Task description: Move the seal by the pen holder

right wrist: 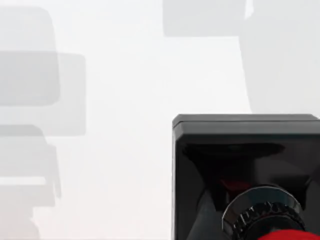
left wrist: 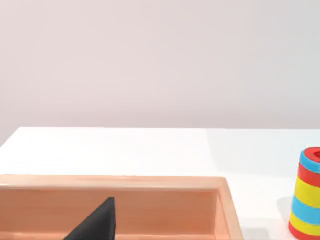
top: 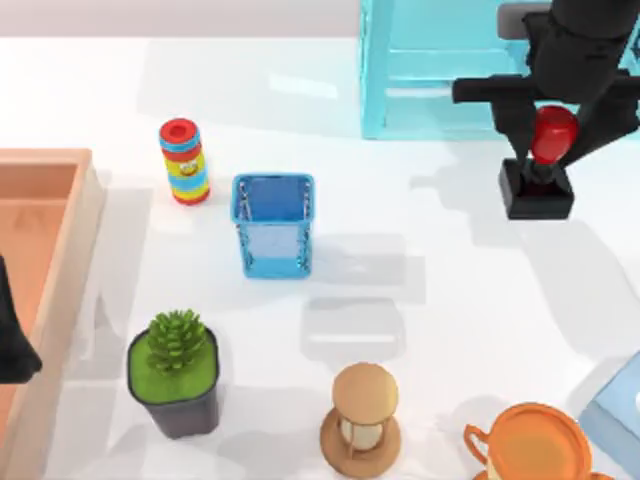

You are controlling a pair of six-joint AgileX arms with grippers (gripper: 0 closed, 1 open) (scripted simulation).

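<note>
Right gripper [top: 553, 135] near the table's [top: 450, 300] far right edge, jaws pinching the red knob of the seal [top: 538, 185]. Seal well apart from the pen holder [top: 274, 225], which stands nearer the table's middle, beside a striped cylinder [top: 184, 160]. Left gripper [top: 12, 340] parked at the left edge over a wooden tray [top: 60, 300]; jaw state impossible to tell.
</note>
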